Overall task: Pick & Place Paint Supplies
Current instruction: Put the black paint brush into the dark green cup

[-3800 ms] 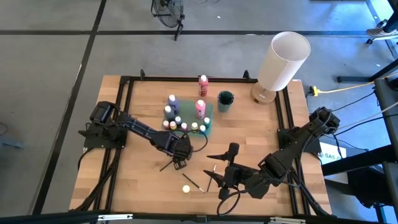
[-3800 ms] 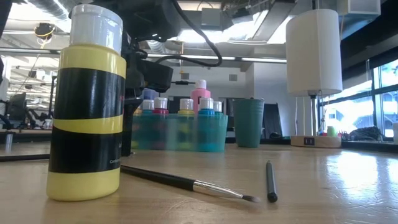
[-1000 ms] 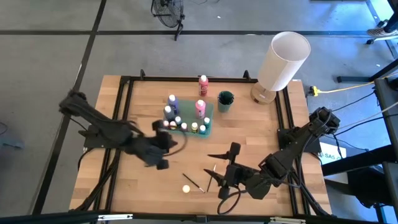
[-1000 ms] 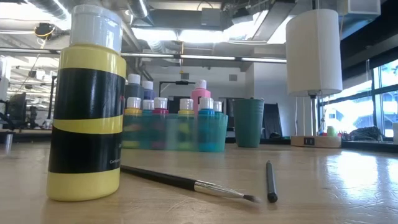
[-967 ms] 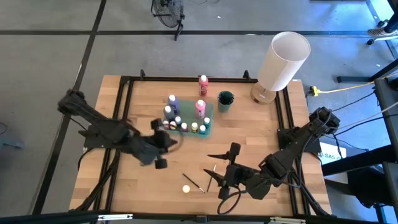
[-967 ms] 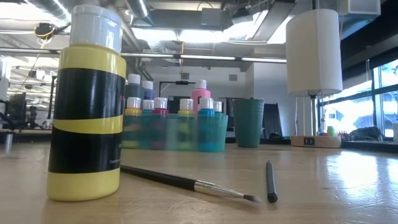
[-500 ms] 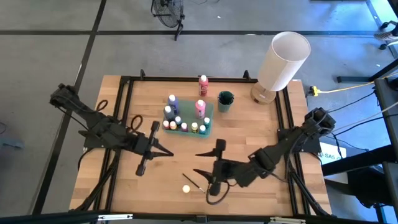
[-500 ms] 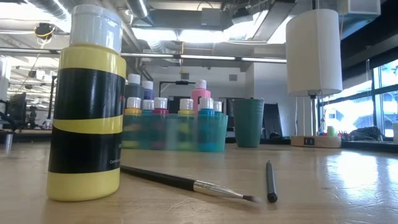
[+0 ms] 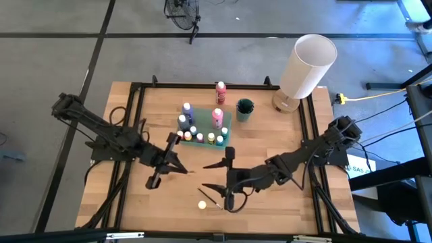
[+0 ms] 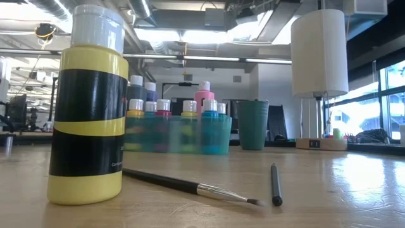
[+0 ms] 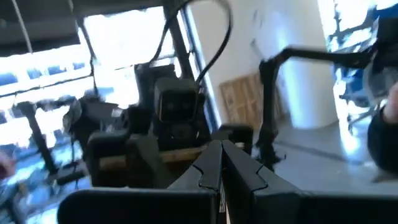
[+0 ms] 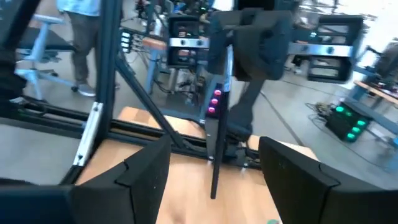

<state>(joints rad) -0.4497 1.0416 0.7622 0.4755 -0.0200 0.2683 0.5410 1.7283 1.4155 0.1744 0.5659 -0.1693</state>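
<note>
My left gripper (image 9: 183, 168) hovers over the table's middle left, level and pointing toward the table's right, shut on a thin dark brush (image 12: 215, 146). Opposite it, my right gripper (image 9: 208, 175) points toward the table's left, open, with nothing between its fingers (image 12: 146, 174). A yellow bottle (image 9: 201, 204) stands upright near the front edge, large in the low view (image 10: 88, 107). Beside it a brush (image 10: 190, 185) and a second dark brush (image 10: 275, 183) lie flat on the wood. Several small bottles stand in the teal tray (image 9: 226, 135). My left gripper pinches the brush's shaft (image 12: 217, 118) between its two shut fingers (image 11: 208, 165). The fingers come in level from the table's left and lie across the brush. The brush stands nearly upright, its lower end (image 12: 213, 193) hanging clear of the table.
A tall pink bottle (image 9: 221, 89) stands alone behind the tray, and a teal cup (image 9: 244, 108) to the tray's right. The big white cylinder (image 9: 307, 64) fills the far right corner. Black rails (image 9: 135, 108) run along the table's sides.
My left gripper has tipped up from pointing down to level and rolled, closing shut, and has drifted a little toward the table's right. My right gripper, still open, has moved toward the table's left and now faces the left gripper.
</note>
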